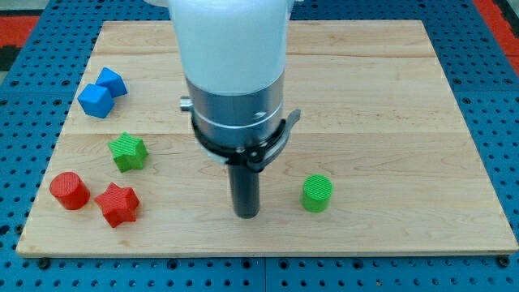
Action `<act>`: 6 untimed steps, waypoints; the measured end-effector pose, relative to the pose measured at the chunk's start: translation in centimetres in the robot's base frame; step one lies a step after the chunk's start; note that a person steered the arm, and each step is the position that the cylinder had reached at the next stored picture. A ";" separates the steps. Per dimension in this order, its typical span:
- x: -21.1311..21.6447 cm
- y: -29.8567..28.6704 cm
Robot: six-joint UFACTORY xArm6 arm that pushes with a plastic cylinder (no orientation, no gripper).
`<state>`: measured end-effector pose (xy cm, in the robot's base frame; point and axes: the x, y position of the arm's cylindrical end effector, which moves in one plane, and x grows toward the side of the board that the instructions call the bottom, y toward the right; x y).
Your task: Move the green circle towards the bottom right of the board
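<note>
The green circle (pixel 317 193), a short green cylinder, stands on the wooden board (pixel 389 97) right of the middle, near the view's bottom edge. My tip (pixel 246 215) is on the board just to the left of the green circle, with a small gap between them. The arm's white and grey body rises above the tip and hides the board's middle behind it.
At the view's left lie a blue cube, a blue triangle block (pixel 102 92), a green star (pixel 128 152), a red cylinder (pixel 69 191) and a red star (pixel 117 203). The board's bottom edge runs close below the tip.
</note>
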<state>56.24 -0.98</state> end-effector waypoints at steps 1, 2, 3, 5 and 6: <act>-2.3 3.5; -2.6 6.3; -1.2 12.0; 4.1 12.4; 3.3 15.6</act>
